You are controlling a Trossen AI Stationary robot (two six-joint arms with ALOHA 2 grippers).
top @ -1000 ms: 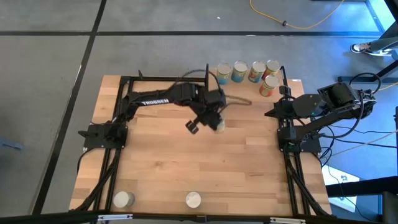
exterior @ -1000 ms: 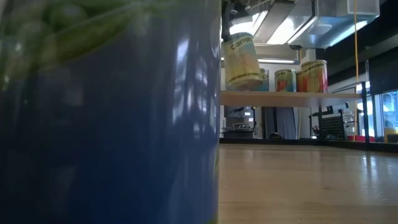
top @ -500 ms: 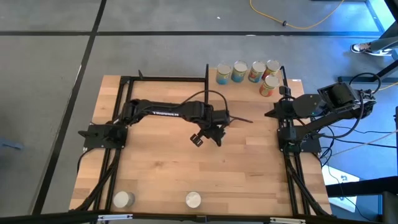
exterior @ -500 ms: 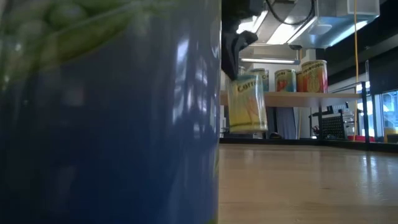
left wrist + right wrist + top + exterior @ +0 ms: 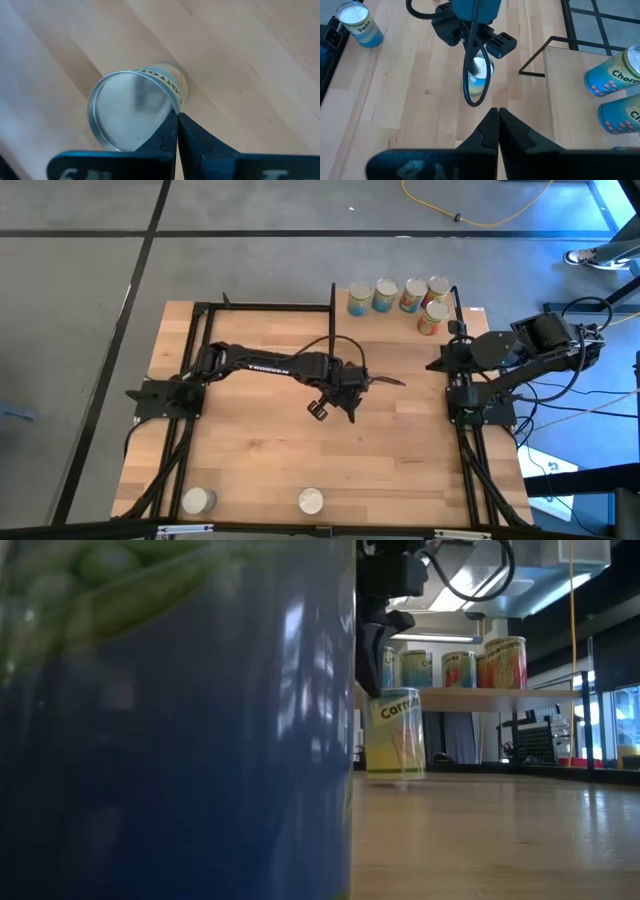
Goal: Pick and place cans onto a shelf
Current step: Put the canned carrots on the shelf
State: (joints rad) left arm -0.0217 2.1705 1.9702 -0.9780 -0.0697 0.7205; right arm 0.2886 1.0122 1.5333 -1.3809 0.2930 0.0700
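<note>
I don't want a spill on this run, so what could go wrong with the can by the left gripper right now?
1. The left gripper is shut on the yellowish can, at its rim and not around it. A sideways move could tip or roll the can.
2. The shelf already holds five cans close together, so placing another there might knock one off.

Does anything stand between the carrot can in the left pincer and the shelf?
Nothing visible does. The left pincer holds the carrot can low at the tabletop, short of the shelf. Five cans stand toward the shelf's far edge, and its near part is bare.
</note>
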